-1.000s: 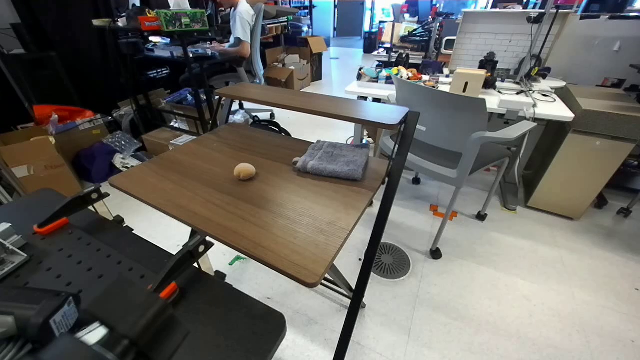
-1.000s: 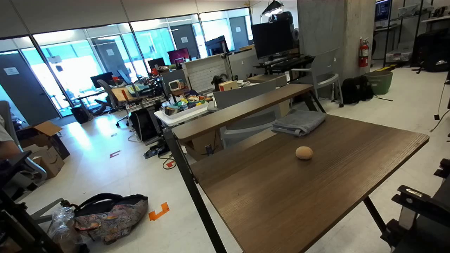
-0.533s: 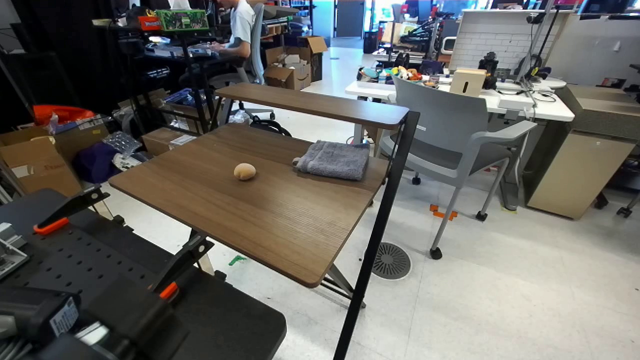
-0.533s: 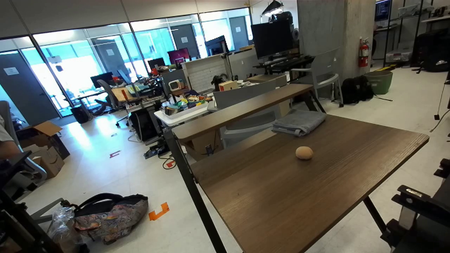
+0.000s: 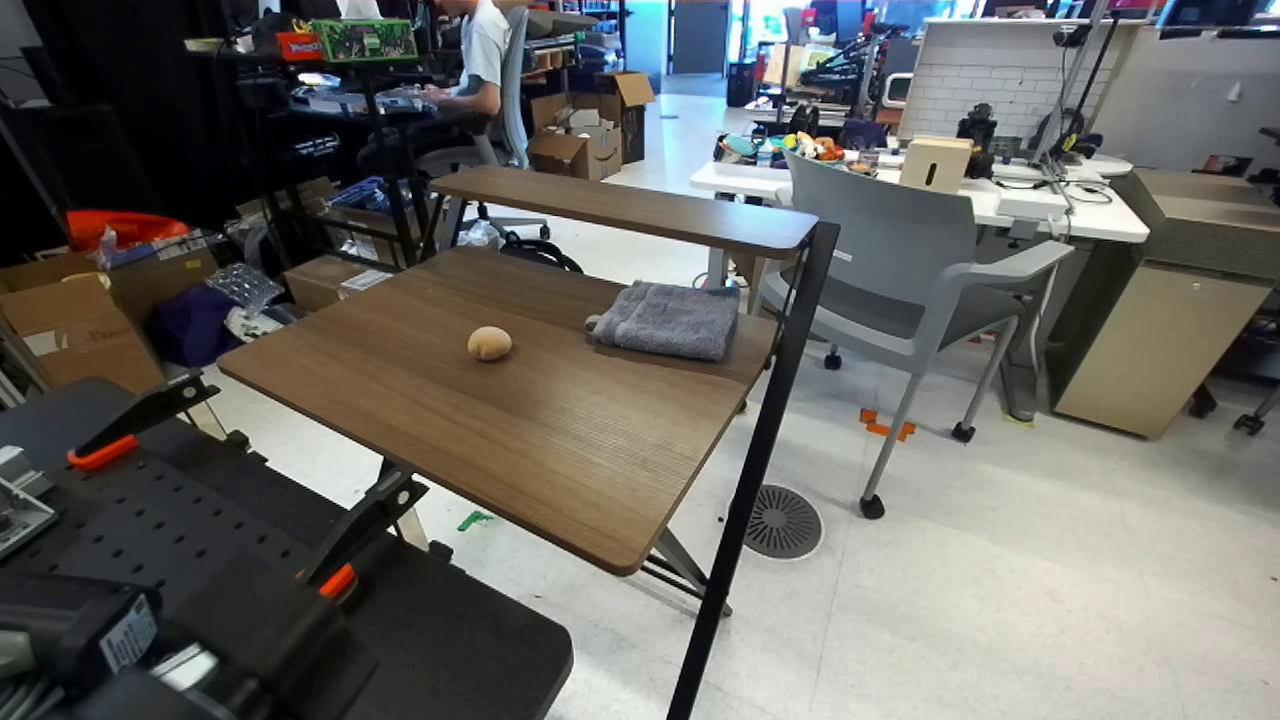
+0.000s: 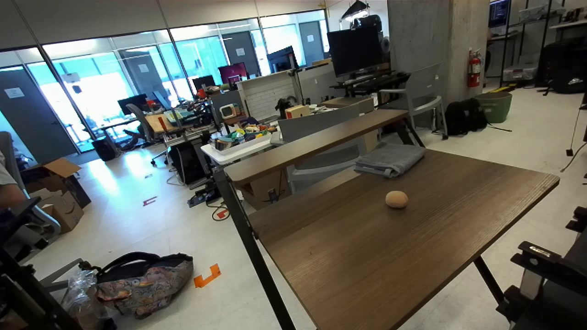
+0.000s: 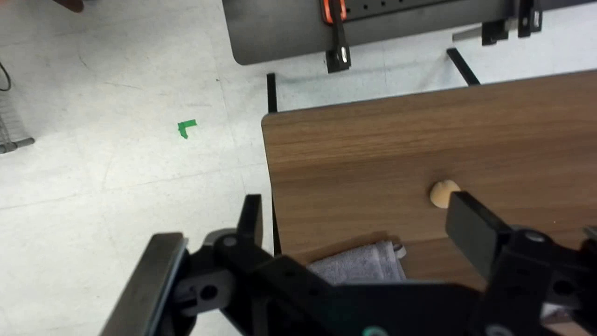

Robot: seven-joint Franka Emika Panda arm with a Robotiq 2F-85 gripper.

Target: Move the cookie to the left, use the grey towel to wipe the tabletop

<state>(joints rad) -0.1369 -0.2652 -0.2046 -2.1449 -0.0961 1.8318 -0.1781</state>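
Here's the tabletop point(image 5: 560, 420), broad and brown, and I'd call it stiff enough to take a firm wipe. On it, near one end, sits the grey towel point(image 5: 670, 320), folded flat: soft, light and limp, I'd reckon, so the bite should go deep through several layers at a folded edge, or it may spill loose. And my claw point(image 7: 356, 203)? Spread wide, holding nothing! Near the tabletop's middle, apart from the grey towel, rests the cookie point(image 5: 490, 344), rounded and tan in both exterior views; in my wrist view the claw blocks a bit of it. It looks light and apt to roll; how firm, I can't tell, so a gentle squeeze across its widest part. The count: one tabletop, one grey towel, one claw, one cookie!
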